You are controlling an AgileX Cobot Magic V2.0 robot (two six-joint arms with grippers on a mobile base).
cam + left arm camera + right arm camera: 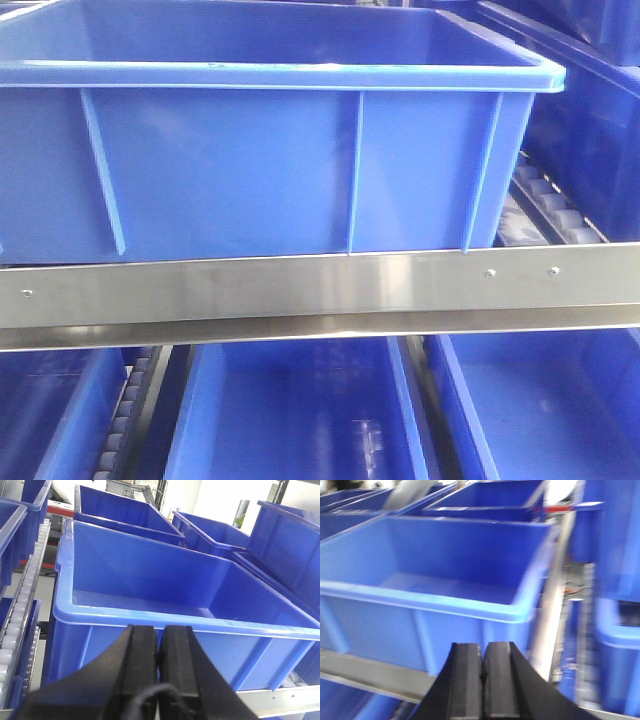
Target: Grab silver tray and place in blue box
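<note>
Plain blue box [250, 170], silver rail [300, 290], black left tool [159, 652].

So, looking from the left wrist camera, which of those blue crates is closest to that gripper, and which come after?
1. The blue box, right in front of the left gripper, which is shut.
2. The second blue crate, directly behind it.
3. The blue bin, farthest back at the top.
The crate at right looks about level with the second; too close to call.

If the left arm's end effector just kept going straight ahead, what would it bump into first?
Most likely the near outer wall of the blue box, just under its lipped rim. The left end effector, fingers together, points at that wall, though how far off it is can't be judged.
</note>
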